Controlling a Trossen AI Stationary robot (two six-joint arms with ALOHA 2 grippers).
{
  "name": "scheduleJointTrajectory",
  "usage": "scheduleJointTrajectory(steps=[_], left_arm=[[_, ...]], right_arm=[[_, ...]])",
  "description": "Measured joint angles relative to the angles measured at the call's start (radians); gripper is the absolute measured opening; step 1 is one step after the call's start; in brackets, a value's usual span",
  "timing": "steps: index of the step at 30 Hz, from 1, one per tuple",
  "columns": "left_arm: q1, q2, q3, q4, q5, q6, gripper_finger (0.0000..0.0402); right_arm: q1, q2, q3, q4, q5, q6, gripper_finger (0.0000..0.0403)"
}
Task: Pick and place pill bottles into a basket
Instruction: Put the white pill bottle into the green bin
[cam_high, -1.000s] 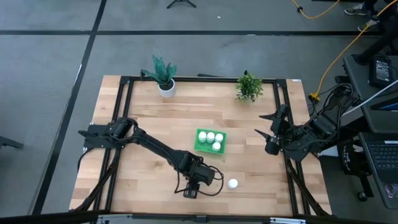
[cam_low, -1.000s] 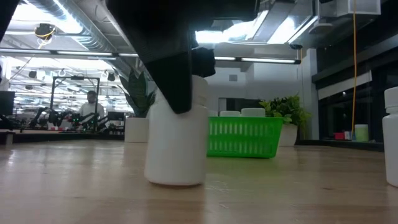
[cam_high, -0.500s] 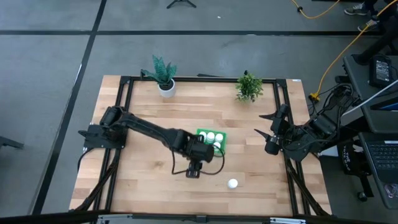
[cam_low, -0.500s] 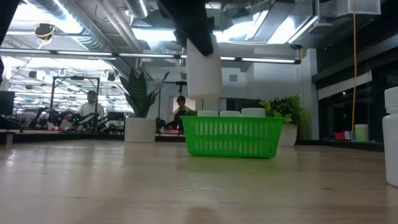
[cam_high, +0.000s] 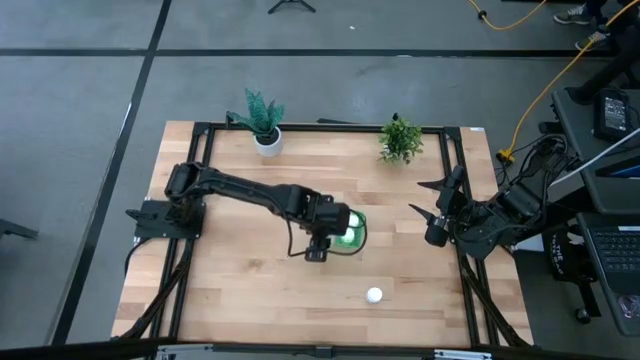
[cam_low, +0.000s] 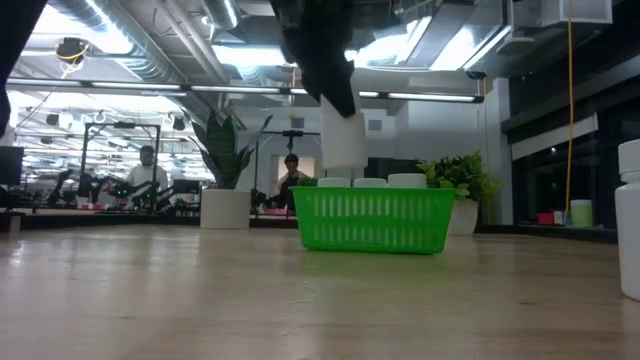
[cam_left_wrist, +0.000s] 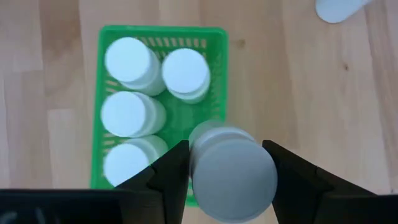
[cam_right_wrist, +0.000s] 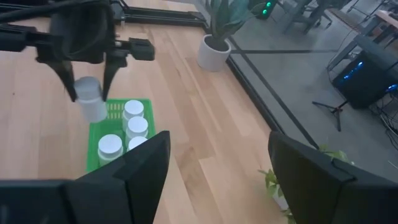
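Note:
The green basket (cam_left_wrist: 158, 34) sits mid-table and holds several white pill bottles (cam_left_wrist: 127, 59), standing upright; it also shows in the high view (cam_high: 356, 238) and the low view (cam_low: 375, 222). My left gripper (cam_left_wrist: 231, 168) is shut on another pill bottle (cam_low: 343, 140) above the basket's near left part. One loose bottle (cam_high: 374, 295) stands on its base on the table, near and to the right of the basket. My right gripper (cam_high: 418, 198) is open and empty at the table's right edge. My left gripper pinches the bottle's upper sides just under the cap (cam_left_wrist: 233, 174) between its two fingers (cam_left_wrist: 171, 177). The fingers come from above, pointing down. The bottle hangs nearly upright, its lower body (cam_right_wrist: 93, 109) below the fingers, clear of the basket's rim.
Two potted plants (cam_high: 262, 122) (cam_high: 400, 138) stand at the table's far edge. A black frame rail (cam_high: 200, 180) runs around the tabletop. The bare wood to the near left of the basket is open (cam_high: 230, 290). People show in the room behind (cam_low: 147, 170).
My left gripper, shut on the bottle, has lifted it off the table near the front edge. It has carried it up and toward the far edge, to a place over the basket. The bottle has stayed about upright. My right arm has kept still.

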Motion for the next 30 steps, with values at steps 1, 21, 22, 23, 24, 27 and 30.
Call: scheduleJointTrajectory(steps=[1, 21, 22, 23, 24, 27, 30], left_arm=[[0.006, 0.000, 0.000, 0.002, 0.001, 0.008, 0.0170], [0.039, 0.039, 0.000, 0.073, 0.035, 0.038, 0.0170], [0.039, 0.043, 0.000, 0.086, 0.035, 0.038, 0.0170], [0.039, 0.046, 0.000, 0.093, 0.035, 0.038, 0.0170], [0.039, 0.049, 0.000, 0.086, 0.035, 0.038, 0.0170], [0.039, 0.053, 0.000, 0.087, 0.034, 0.039, 0.0170], [0.040, 0.060, 0.000, 0.081, 0.033, 0.039, 0.0170]], right_arm=[[0.000, 0.000, 0.000, 0.000, 0.000, 0.001, 0.0272], [0.000, 0.000, 0.000, -0.013, -0.003, -0.002, 0.0272], [0.000, 0.000, 0.000, -0.013, -0.003, -0.002, 0.0272], [0.000, 0.000, 0.000, -0.013, -0.003, -0.002, 0.0272], [0.000, 0.001, 0.000, -0.013, -0.005, -0.003, 0.0272], [0.000, 0.000, 0.000, -0.013, -0.008, -0.002, 0.0272], [0.000, 0.000, 0.000, -0.013, -0.009, -0.002, 0.0272]])
